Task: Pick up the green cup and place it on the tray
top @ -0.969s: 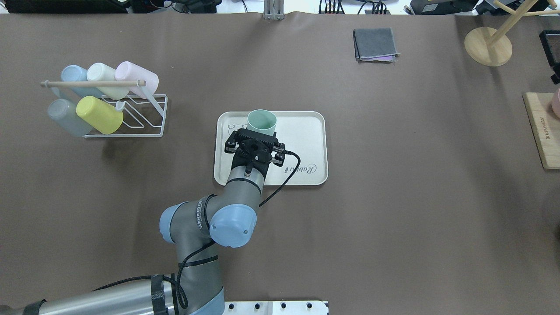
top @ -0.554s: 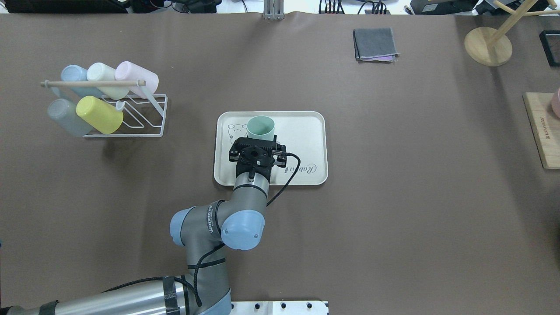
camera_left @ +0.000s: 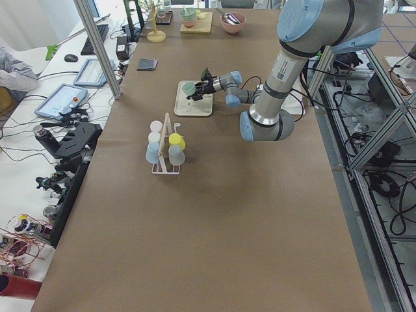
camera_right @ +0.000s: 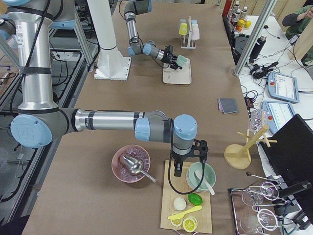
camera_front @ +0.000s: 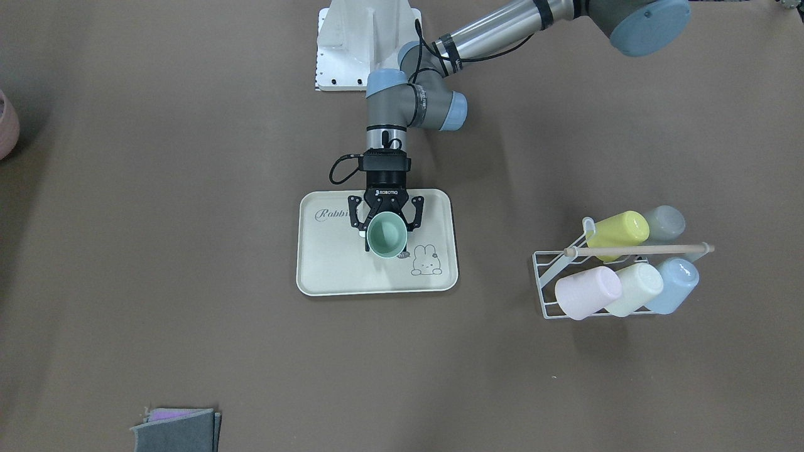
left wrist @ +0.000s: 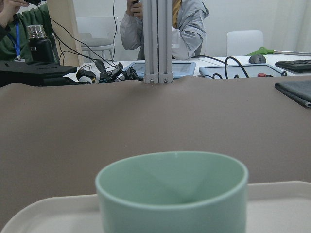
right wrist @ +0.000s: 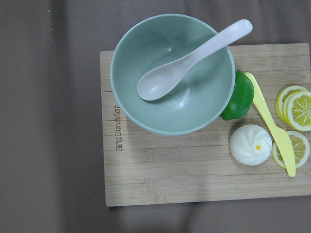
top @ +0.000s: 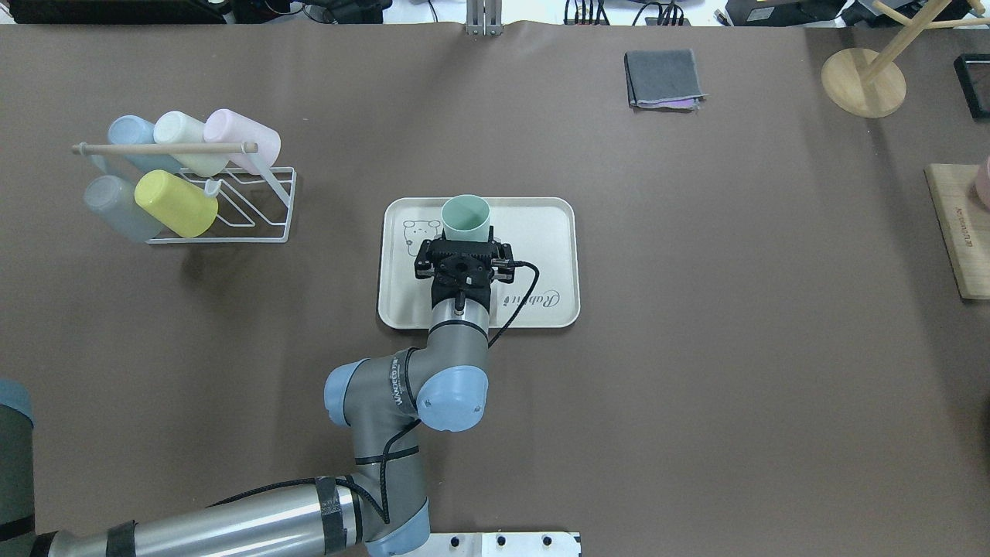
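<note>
The green cup [top: 465, 218] is a mint tumbler, upright with its mouth up, over the far left part of the cream tray [top: 541, 232]. My left gripper [top: 464, 241] reaches in level from the near side and is shut on the cup's lower wall. In the front-facing view the fingers flank the cup [camera_front: 386, 235] on the tray [camera_front: 333, 276]. The left wrist view shows the cup [left wrist: 172, 194], with the tray rim [left wrist: 277, 204] around it. Whether the cup's base touches the tray is hidden. My right gripper [camera_right: 190, 164] hangs over a wooden board; I cannot tell whether it is open or shut.
A white wire rack [top: 193, 178] with several pastel cups lies to the tray's left. A folded grey cloth [top: 663, 79] and a wooden stand [top: 862, 81] are at the far right. The board [right wrist: 160, 160] under the right arm holds a green bowl [right wrist: 172, 73] with a spoon.
My left arm's elbow has swung to the right. The gripper and the green cup have come down slightly over the tray, and the cup has stayed upright.
</note>
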